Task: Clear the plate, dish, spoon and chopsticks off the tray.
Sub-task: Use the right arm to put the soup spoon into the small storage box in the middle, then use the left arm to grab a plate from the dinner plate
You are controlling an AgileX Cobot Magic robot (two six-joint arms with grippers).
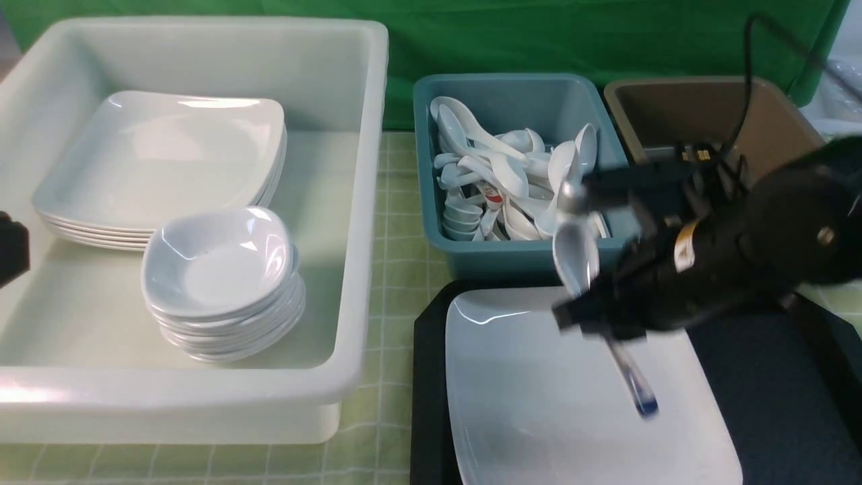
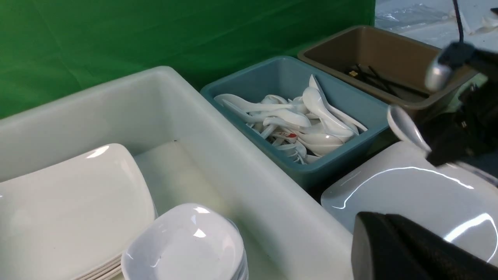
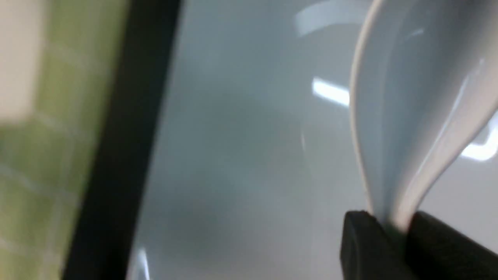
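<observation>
My right gripper is shut on the white spoon at its neck and holds it in the air over the plate. The spoon's bowl points up and its blue-marked handle end hangs down. In the right wrist view the black fingers pinch the spoon above the plate. The plate lies on the black tray. My left gripper is shut and empty over the white bin's edge, at the far left. I see no dish or chopsticks on the tray.
A big white bin on the left holds stacked plates and small dishes. A teal bin full of white spoons stands behind the tray. A brown bin beside it holds thin black sticks.
</observation>
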